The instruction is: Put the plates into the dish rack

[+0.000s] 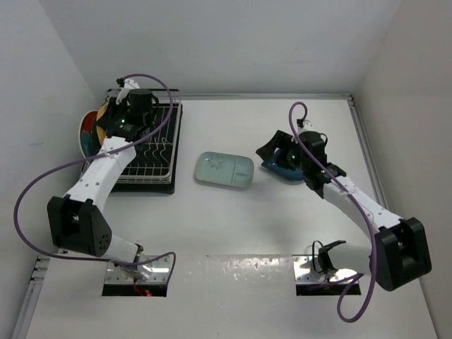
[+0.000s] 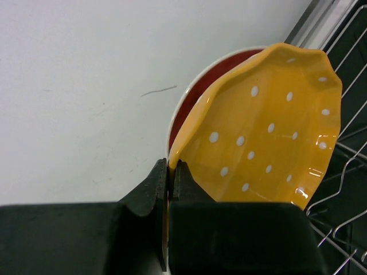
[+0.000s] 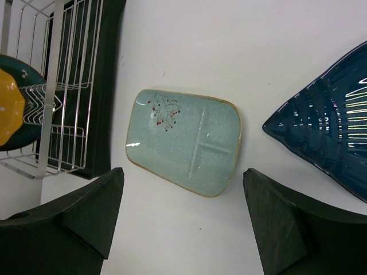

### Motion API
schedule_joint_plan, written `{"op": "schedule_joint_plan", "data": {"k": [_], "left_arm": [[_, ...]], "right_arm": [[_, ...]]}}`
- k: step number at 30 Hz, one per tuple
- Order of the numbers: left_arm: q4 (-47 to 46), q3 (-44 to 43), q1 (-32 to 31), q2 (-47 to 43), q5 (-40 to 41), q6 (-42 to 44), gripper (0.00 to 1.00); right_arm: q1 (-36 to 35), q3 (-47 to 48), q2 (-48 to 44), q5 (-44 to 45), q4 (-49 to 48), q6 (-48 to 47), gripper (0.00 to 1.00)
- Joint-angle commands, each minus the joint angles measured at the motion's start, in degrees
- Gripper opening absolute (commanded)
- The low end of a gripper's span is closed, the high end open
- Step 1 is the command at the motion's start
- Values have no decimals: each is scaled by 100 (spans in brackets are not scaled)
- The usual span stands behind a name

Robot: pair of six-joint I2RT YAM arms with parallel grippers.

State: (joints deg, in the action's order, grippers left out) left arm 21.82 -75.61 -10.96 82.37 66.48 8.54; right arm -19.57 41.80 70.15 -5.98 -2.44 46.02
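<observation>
My left gripper is shut on the rim of the yellow scalloped dotted plate, holding it upright at the left end of the black wire dish rack. The red-and-teal floral plate stands just behind it and also shows in the left wrist view. A dark teal plate shows behind the yellow one. The pale blue divided plate lies flat on the table. My right gripper is open and empty above the table, between that plate and the dark blue leaf plate.
White walls close the table at the back and on both sides. The rack's wire tines are just right of the yellow plate. The rack stands left of the pale blue plate. Purple cables loop off both arms.
</observation>
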Motion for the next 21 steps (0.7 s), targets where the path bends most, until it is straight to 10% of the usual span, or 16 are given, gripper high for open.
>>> {"op": "schedule_joint_plan", "data": {"k": [1, 21], "left_arm": [[-1224, 186, -82, -432, 560, 403, 0], [-2936, 810, -82, -379, 85, 2186, 0]], "right_arm": [[24, 56, -151, 114, -108, -120, 84], [120, 118, -203, 132, 15, -260, 84]]}}
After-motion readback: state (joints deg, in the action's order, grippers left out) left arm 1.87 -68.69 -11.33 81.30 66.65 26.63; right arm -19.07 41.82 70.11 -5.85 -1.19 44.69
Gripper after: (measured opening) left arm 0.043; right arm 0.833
